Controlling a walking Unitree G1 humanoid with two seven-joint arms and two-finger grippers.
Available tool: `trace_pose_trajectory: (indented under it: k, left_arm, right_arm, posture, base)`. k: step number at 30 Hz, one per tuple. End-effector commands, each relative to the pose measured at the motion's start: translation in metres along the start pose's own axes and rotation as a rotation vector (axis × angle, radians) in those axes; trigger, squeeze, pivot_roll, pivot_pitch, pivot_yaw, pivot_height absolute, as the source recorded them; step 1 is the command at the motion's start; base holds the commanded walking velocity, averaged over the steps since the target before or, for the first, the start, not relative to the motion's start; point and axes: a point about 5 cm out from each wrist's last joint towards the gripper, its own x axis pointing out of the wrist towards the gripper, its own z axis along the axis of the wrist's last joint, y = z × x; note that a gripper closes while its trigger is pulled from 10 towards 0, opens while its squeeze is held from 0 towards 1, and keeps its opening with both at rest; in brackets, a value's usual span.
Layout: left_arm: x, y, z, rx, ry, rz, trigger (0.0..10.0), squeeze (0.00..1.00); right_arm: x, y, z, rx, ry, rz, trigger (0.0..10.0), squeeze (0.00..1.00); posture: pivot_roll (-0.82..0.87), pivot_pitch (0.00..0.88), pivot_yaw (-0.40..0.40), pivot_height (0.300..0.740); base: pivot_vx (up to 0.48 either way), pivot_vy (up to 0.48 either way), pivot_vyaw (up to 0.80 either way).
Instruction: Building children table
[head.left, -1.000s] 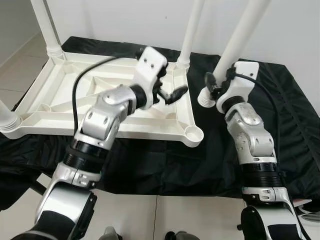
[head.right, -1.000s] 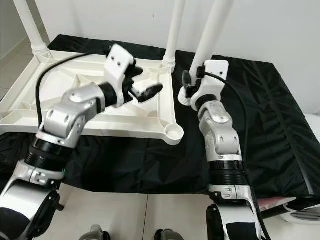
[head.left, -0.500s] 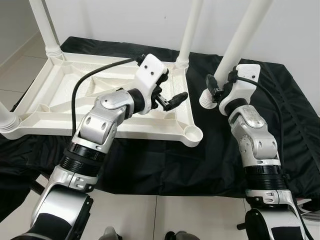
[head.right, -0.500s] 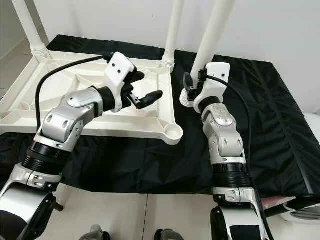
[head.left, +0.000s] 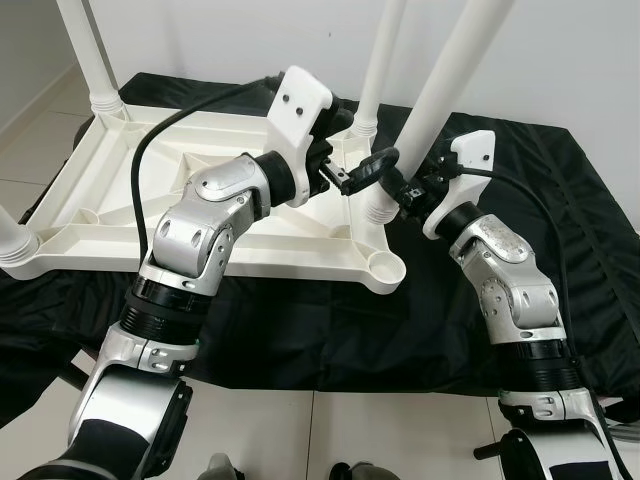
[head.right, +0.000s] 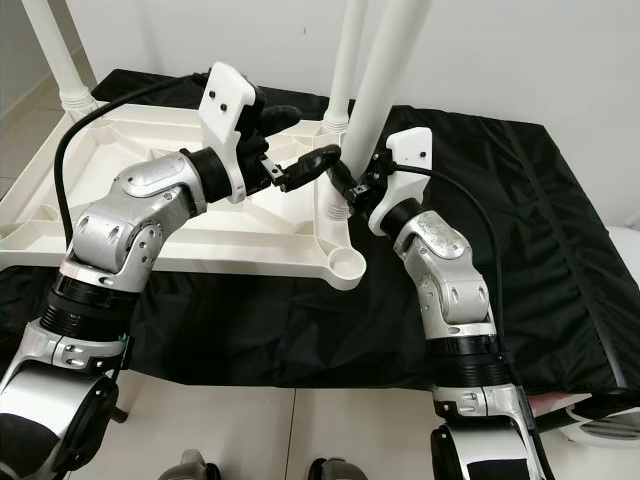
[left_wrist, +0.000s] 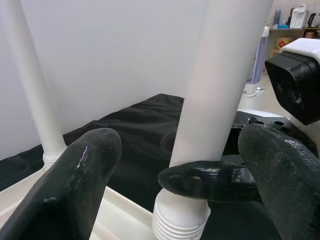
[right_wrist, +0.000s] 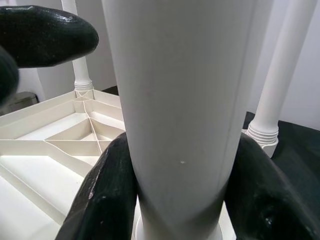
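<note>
White plastic children's table top (head.left: 200, 190), upturned on black cloth (head.left: 560, 230), three white tubular legs already standing in corner sockets. Fourth white tubular leg (head.left: 435, 95), a second ago out over the cloth, now carried across to the table's right rim, ribbed foot just behind the empty round corner socket (head.left: 385, 268). Clamped low down by right gripper (head.left: 405, 190). Left gripper (head.left: 355, 172) raised beside it, fingers spread wide, nothing held. Seating probably next.

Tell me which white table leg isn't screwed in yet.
The leg gripped in the right claw, tilted above the tabletop's edge; the others stand upright in corner sockets.
</note>
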Motion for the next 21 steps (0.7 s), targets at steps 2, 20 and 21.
trace_pose_trajectory:
  k: [2,20,21]
  left_arm:
    - [-0.003,-0.008,-0.002,0.027,0.016,-0.122,10.0,0.0]
    - [-0.005,-0.006,0.013,0.031,-0.033,-0.146,10.0,0.0]
    - [-0.005,-0.006,0.013,0.031,-0.033,-0.146,10.0,0.0]
  right_arm:
    - [-0.005,-0.001,0.003,-0.021,-0.018,0.002,10.0,0.0]
    - [-0.018,0.006,-0.007,-0.007,0.04,0.192,10.0,0.0]
    - [-0.018,0.006,-0.007,-0.007,0.04,0.192,10.0,0.0]
  posture:
    - [-0.03,0.077,-0.05,0.74]
    - [-0.01,0.083,-0.052,0.74]
    - [-0.01,0.083,-0.052,0.74]
  base:
    - [0.0,0.0,0.0]
    - [0.0,0.0,0.0]
    - [0.0,0.0,0.0]
